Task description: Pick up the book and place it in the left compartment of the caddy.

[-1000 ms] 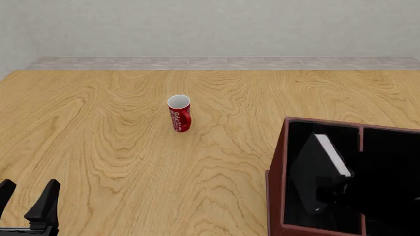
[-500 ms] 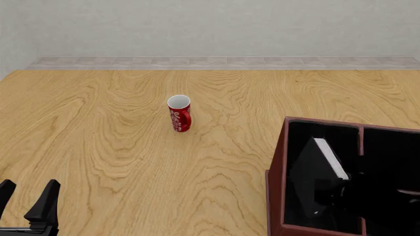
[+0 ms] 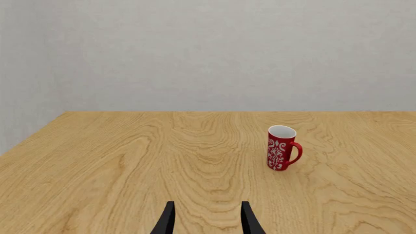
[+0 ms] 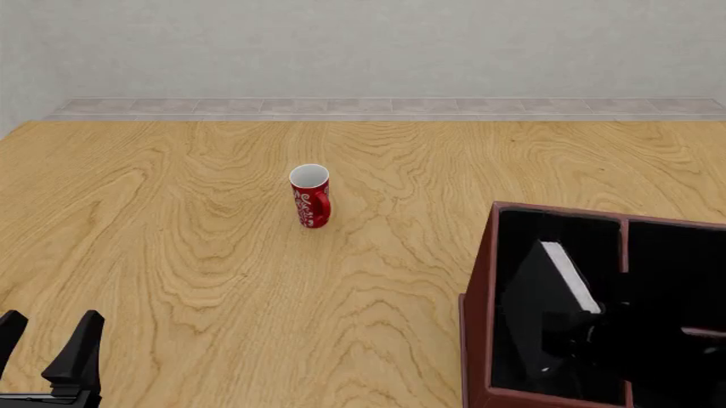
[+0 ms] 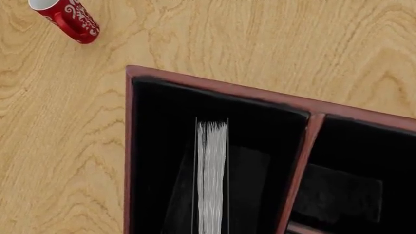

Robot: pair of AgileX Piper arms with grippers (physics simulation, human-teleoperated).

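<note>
The black book [image 4: 567, 276] with white page edges stands tilted inside the left compartment [image 4: 516, 246] of the reddish-brown caddy [image 4: 477, 340]. The right wrist view looks straight down on its page edges [image 5: 212, 175], between the compartment's black walls [image 5: 162, 126] and the caddy's rim [image 5: 128, 146]. My right arm is a dark shape low in the caddy beside the book. Its fingers are black against the black interior, so I cannot tell whether they hold the book. My left gripper [image 4: 46, 340] is open and empty at the near left; it also shows in the left wrist view [image 3: 204, 219].
A red mug [image 4: 309, 197] with white patterns stands upright on the wooden table, left of and beyond the caddy; it also shows in the left wrist view [image 3: 281, 147] and the right wrist view [image 5: 68, 17]. A divider [image 4: 624, 255] separates the caddy's right sections.
The book's top edge has sunk slightly lower in the left compartment. The dark shape of the right arm has shifted a little down and to the left. The left arm has not moved.
</note>
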